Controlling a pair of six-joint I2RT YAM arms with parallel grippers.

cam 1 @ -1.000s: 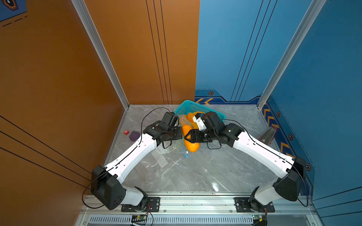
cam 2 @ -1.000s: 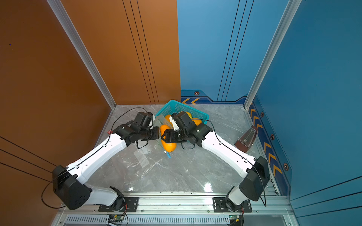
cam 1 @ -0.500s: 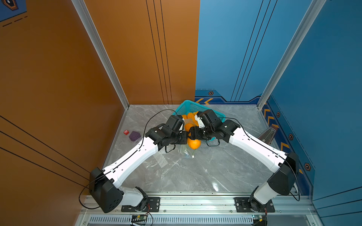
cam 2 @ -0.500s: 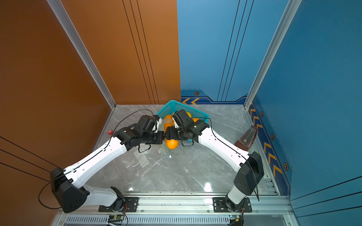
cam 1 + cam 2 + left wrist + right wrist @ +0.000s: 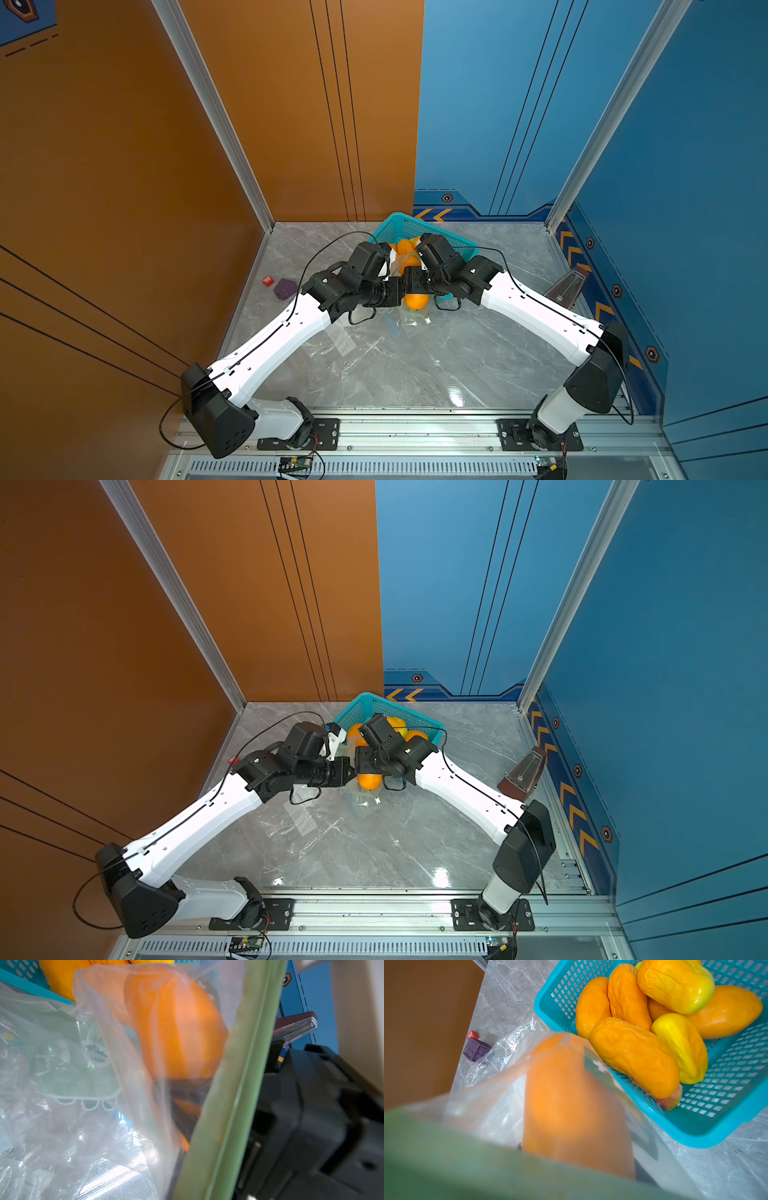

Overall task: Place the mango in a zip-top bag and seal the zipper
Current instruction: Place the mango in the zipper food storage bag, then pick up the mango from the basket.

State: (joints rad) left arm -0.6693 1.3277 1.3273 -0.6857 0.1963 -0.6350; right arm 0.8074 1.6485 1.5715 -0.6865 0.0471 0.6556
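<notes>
The left gripper (image 5: 398, 291) pinches the bag (image 5: 128, 1076) by its rim, holding the mouth open for the right gripper (image 5: 411, 287) clamped round the mango (image 5: 416, 302).

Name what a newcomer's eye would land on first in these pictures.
The bright orange mango at mid-table stands out first, right where the left arm and right arm meet. In both wrist views it shows through a clear zip-top bag. Just behind it sits a teal basket heaped with more yellow-orange mangoes.
</notes>
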